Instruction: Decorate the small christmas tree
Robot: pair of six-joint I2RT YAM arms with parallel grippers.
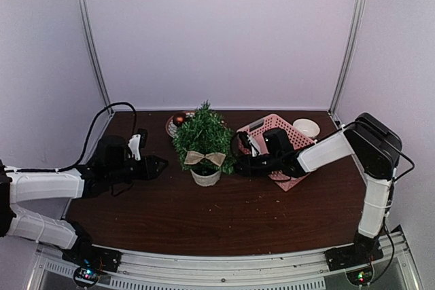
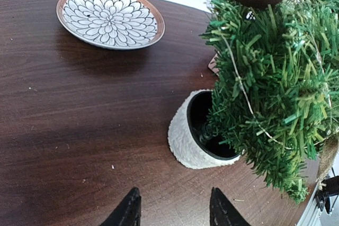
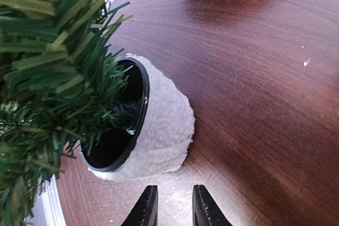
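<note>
Left wrist, tree [image 2: 265, 93] ahead of left hand [image 2: 172, 210]

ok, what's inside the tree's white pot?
The white pot has a black liner, and the small christmas tree stands in it. Low branches overhang most of the opening; the bottom is dark, so any filler or the stem's base is hidden.

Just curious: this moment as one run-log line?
tree: upright, bow attached | left fingers: open, empty | right fingers: narrowly open, empty
</note>
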